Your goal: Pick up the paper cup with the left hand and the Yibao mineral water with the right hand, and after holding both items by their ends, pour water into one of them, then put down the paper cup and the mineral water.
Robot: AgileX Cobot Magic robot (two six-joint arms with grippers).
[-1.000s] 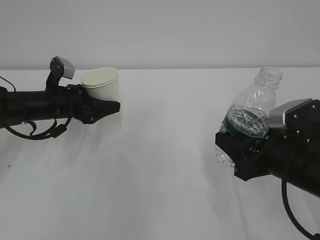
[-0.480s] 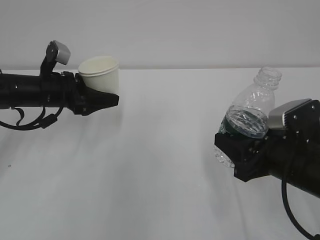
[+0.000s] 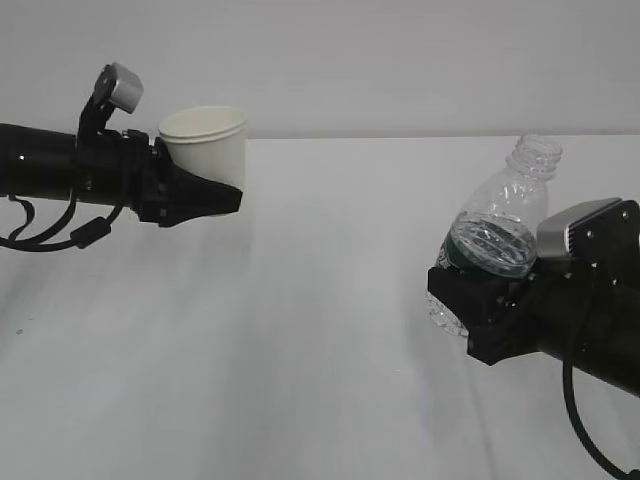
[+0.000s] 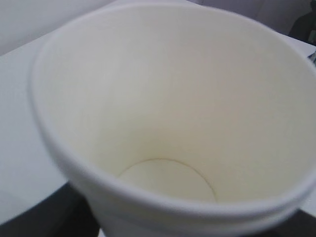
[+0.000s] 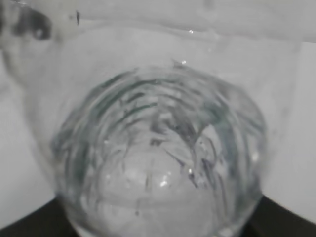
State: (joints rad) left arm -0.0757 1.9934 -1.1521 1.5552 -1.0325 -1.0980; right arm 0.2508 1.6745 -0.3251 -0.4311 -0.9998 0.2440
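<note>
A white surface [image 3: 320, 380] runs back to a pale wall, with a black robot arm reaching in from each side.

The left pincer [image 3: 205, 195] comes in level from the left edge, raised above the surface. It pinches the cup [image 3: 205, 148] at its lower part, so the cup stands upright above the pincer tips with its mouth facing up. In the left wrist view the cup [image 4: 168, 113] fills the frame, and its pale inside and round bottom look dry and bare. A small grey block [image 3: 124, 86] sits on a stalk above the left wrist.

The right pincer [image 3: 470, 300] reaches in from the lower right corner, well apart from the left one. It grips the bottle [image 3: 500, 225] around its lower body. The bottle tilts, its capless neck pointing up and to the right, away from the cup. A dark green label band sits just above the pincer. In the right wrist view the ribbed clear bottle [image 5: 158, 163] fills the frame, blurred.
</note>
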